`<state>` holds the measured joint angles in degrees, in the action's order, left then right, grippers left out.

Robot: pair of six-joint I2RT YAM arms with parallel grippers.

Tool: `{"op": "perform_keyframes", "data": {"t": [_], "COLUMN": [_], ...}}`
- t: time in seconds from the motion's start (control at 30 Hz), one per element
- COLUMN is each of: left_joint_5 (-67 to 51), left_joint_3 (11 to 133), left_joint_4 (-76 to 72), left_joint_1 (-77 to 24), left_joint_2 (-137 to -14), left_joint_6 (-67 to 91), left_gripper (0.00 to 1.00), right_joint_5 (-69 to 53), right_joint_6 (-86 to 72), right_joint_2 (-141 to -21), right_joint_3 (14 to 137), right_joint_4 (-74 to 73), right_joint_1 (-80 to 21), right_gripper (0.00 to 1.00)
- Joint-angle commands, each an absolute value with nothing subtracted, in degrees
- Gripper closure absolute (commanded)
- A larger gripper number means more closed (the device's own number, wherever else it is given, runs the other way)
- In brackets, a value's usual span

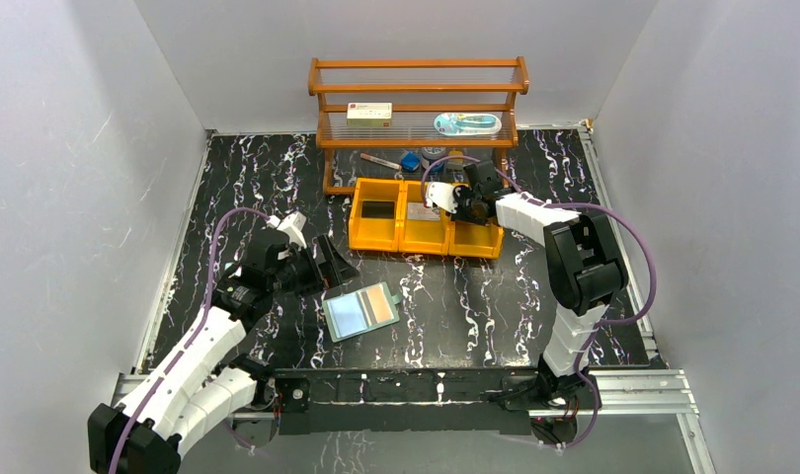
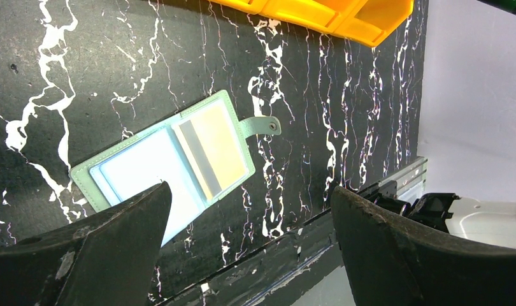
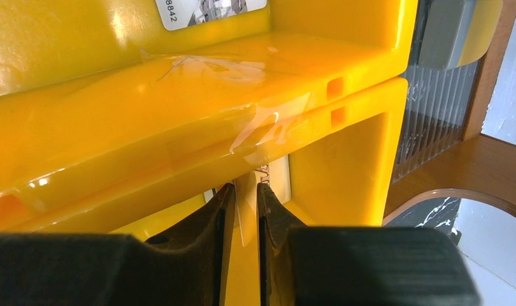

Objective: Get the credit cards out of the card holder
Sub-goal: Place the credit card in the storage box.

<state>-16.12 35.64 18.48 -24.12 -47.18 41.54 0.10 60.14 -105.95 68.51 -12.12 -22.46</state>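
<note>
Top external view: wallet [image 1: 361, 311] open on the bench [image 1: 495, 316], near left, orange card [image 1: 381, 304] in its right pocket; likely thin, stiff, slick, so pinch an exposed edge. Left hand [image 1: 329, 259] gapes empty beside it; right hand [image 3: 246, 192], barely parted round a pale card [image 3: 274, 182], over far bins [image 1: 421, 235]

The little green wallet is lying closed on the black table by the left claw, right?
Not quite. The card holder lies open, not closed, on the black table by the left gripper. The left wrist view shows its inner pockets and an orange-tan card tucked in one.
</note>
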Motion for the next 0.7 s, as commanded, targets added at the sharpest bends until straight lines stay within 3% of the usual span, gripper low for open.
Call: {"op": "perform_keyframes", "data": {"t": [0.0,0.67], "left_joint_5": [-16.9,-18.5], "left_joint_3": [37.8,36.9], "left_joint_4": [19.1,18.5], "left_joint_1": [-23.8,-23.8], "left_joint_2": [-47.0,-47.7], "left_joint_6": [41.0,42.0], "left_gripper": [0.05,0.05], "right_joint_5": [1.1,0.0], "right_joint_6": [59.5,52.9], "right_joint_2": [-104.1,-101.4], "right_joint_3": [68.9,69.9], "right_joint_4": [-12.3,-12.9], "right_joint_1": [-22.1,-21.8], "right_gripper": [0.72,0.68]}}
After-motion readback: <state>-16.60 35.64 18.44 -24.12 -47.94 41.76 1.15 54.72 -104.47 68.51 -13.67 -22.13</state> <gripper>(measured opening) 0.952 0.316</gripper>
